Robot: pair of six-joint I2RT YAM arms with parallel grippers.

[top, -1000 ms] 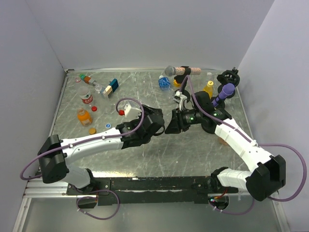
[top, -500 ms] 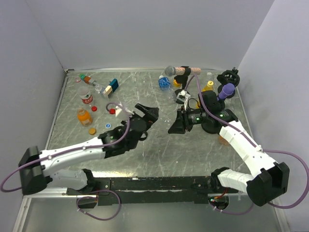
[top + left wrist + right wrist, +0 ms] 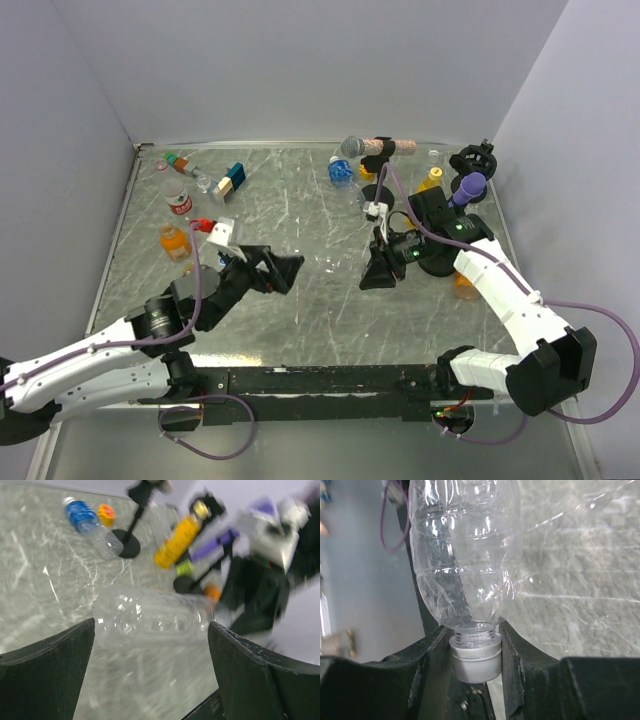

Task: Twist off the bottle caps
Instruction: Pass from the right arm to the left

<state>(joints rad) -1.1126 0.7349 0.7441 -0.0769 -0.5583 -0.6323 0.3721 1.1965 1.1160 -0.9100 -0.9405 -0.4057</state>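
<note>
- Our left gripper (image 3: 280,270) has just let go of the clear bottle (image 3: 150,617) and pulled back near-left, jaws wide.
- Our right gripper (image 3: 475,647) stays clamped on its white cap (image 3: 475,661), mid-table. The cap still looks on, so we probably re-grip.

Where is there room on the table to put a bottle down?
The near-middle table, between the left arm and right arm. Also far middle, between the blue-and-tan block and blue-labelled bottle. Crowded: the far-left bottles, the far-right microphones.
</note>
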